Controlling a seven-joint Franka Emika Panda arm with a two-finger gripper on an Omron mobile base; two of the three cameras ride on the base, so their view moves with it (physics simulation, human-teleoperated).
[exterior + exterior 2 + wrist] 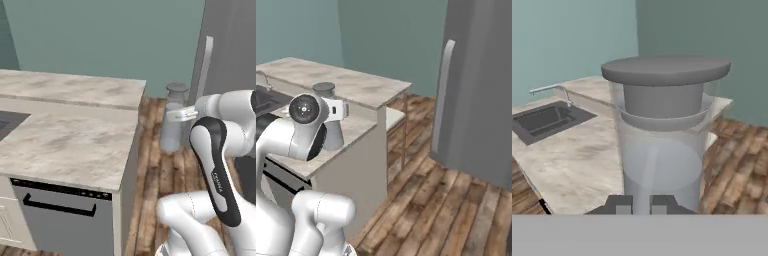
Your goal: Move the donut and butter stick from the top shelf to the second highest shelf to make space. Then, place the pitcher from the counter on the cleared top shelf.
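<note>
Beside the broad beige marbled stone counter (65,145) stands the tall grey fridge (481,90), door closed. Off the counter's edge, the tall clear lidded pitcher (662,130) hangs upright, its thin handle pinched in the gripper (641,205), body straight ahead of the jaws

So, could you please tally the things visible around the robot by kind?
Pitcher: 1
Counter: 1
Sink: 1
Faucet: 1
Fridge: 1
Gripper, shut on the pitcher: 1
Total: 6
</note>
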